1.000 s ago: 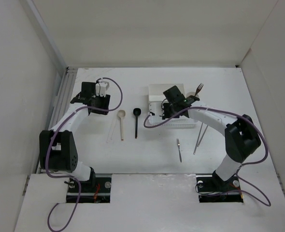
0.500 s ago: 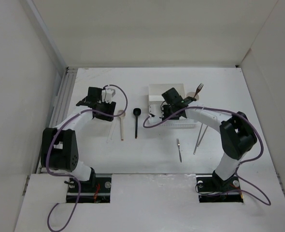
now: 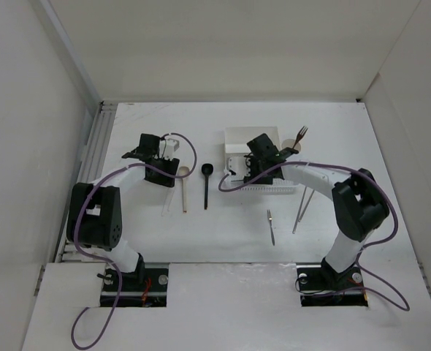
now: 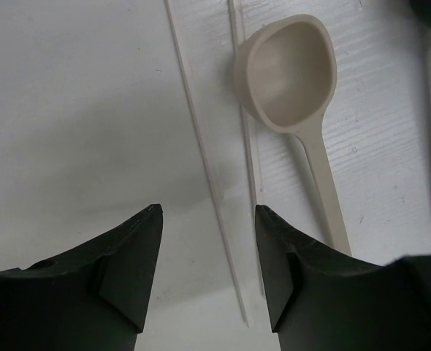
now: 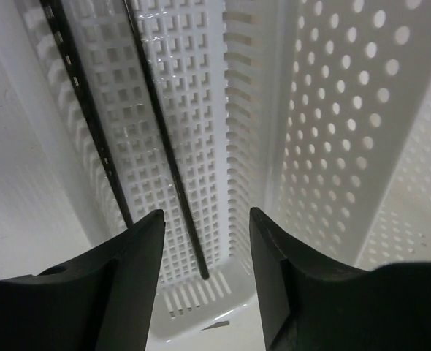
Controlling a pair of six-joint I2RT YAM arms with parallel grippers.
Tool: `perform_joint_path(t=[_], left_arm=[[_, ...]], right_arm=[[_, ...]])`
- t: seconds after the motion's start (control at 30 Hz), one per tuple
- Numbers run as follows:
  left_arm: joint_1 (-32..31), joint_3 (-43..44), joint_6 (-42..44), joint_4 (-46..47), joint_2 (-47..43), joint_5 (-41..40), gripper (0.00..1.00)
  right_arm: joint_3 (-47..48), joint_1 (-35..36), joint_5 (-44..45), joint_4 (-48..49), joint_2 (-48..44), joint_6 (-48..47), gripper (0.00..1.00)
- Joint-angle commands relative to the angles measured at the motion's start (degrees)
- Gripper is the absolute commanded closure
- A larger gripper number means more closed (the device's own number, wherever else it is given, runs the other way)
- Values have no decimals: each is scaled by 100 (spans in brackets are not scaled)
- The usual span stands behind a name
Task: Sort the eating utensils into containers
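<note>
Two dark sticks [image 5: 161, 146] lie in the perforated basket [image 5: 201, 88] beneath the right hand [image 5: 207, 219], whose fingers are apart and empty. Over the last second the left hand [image 4: 208, 216] swung in toward the beige spoon [image 4: 288, 73]. It now hovers, spread wide and holding nothing, over the pale sticks [image 4: 204, 161] just beside that spoon on the counter [image 4: 77, 110]. Judgement: pale sticks are the next pick. The black spoon [image 3: 206, 183], just beyond the beige spoon, is unsorted.

I find no text, label, brand, number or sign that I can read in any of my three views.
</note>
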Motion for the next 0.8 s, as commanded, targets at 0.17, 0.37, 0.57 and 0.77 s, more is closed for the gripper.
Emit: perform_joint_path(t=[0.17,0.37,0.57,0.77], left_arm=[[-13,65,88,9,68,262,49],[-13,337,36,9,446,-397,62],[-74,470,97,9,640,-45,59],[-74,417,97,-210,1062,-808,64]], right_arm=[[-51,-14,264,896,-688,211,43],[11,39,212,1020,-1048,343,43],[-84,39,546,1582,-1409,554,43],[-165,39,607,1916,-1699,827,43]])
